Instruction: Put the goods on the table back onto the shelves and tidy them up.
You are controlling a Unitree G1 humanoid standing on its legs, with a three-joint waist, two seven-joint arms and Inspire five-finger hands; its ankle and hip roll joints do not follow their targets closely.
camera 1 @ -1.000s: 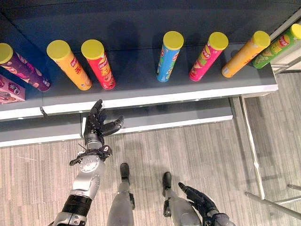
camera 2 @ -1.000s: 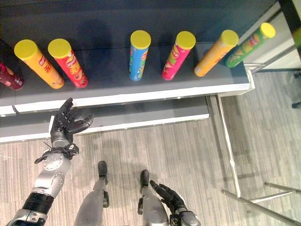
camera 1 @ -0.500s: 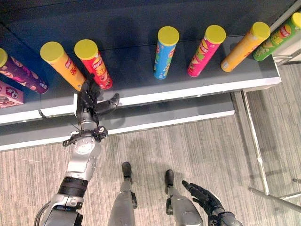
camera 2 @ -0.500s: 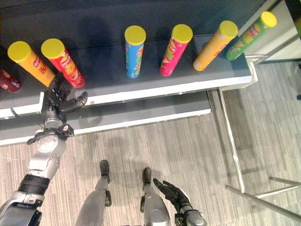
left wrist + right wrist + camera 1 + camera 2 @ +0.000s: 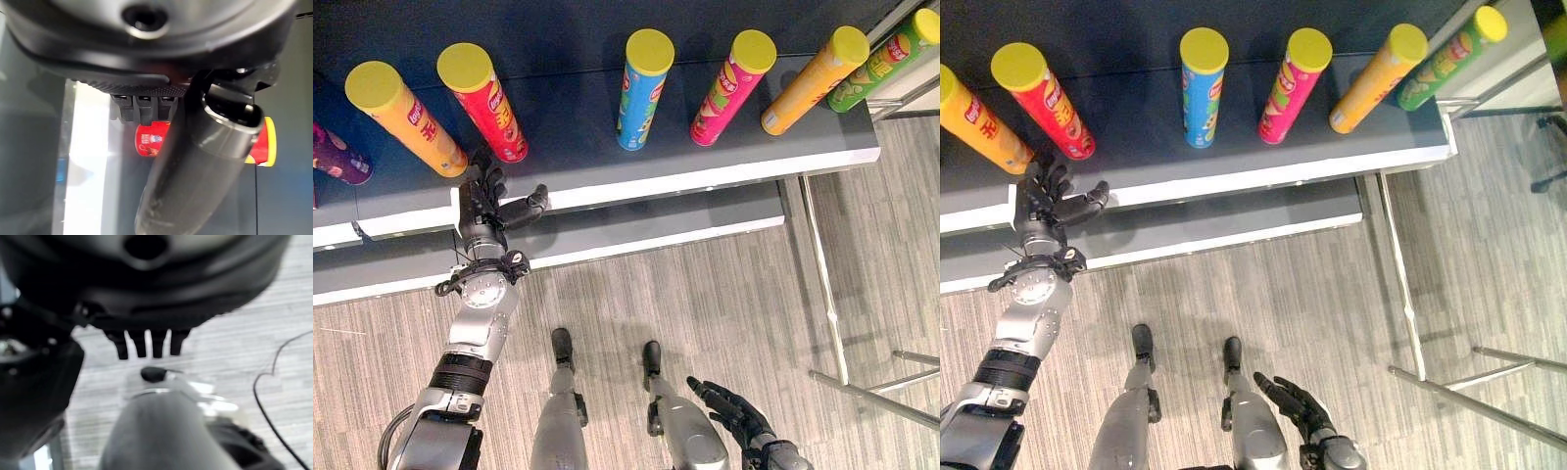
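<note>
**Left hand at the shelf edge by the red can**

The dark shelf [image 5: 607, 166] carries a row of yellow-lidded cans, all standing. The red can [image 5: 481, 113] stands between the orange can [image 5: 403, 116] and the blue can [image 5: 639, 88]. Just in front of the red can, the left hand [image 5: 481, 204] spreads wide, holding nothing. Well below the shelf, the right hand [image 5: 732, 416] hangs over the floor, fingers relaxed.

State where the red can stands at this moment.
The red can stands on the dark shelf, left side of the left eye view, between the orange can and blue can, just beyond the open left hand.
</note>
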